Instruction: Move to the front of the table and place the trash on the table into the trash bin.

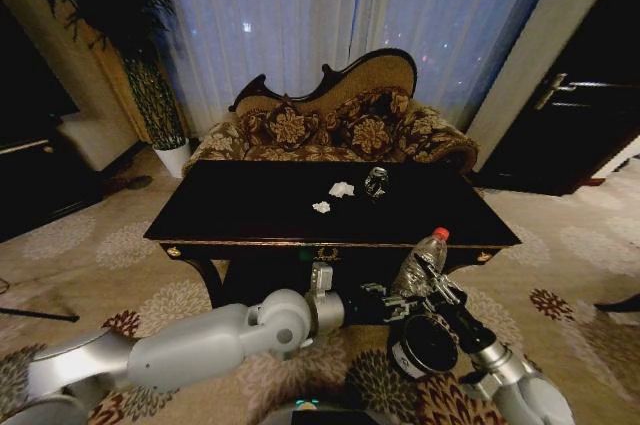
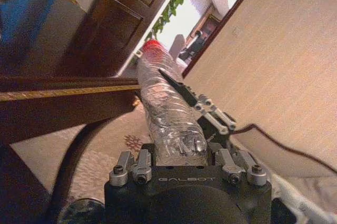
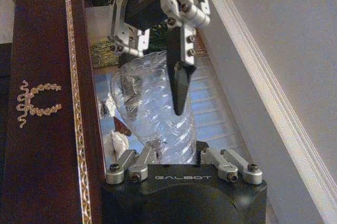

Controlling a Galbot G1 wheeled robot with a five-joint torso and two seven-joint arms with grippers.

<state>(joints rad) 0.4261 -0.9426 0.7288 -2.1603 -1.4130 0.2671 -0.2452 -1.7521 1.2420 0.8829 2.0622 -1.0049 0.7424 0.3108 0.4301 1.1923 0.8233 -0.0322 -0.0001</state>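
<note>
Just off the near right edge of the table point(image 1: 250, 207), both grippers met around the bottle point(image 1: 420, 263), which stood tilted with its red cap up. Left gripper point(image 1: 392, 303) and right gripper point(image 1: 432, 290) each had fingers pinched on its crinkled sides. Directly below sat the trash bin point(image 1: 425, 345). On the tabletop lay 2 paper lumps point(image 1: 341, 189) and a shiny wrapper point(image 1: 376, 181)
</note>
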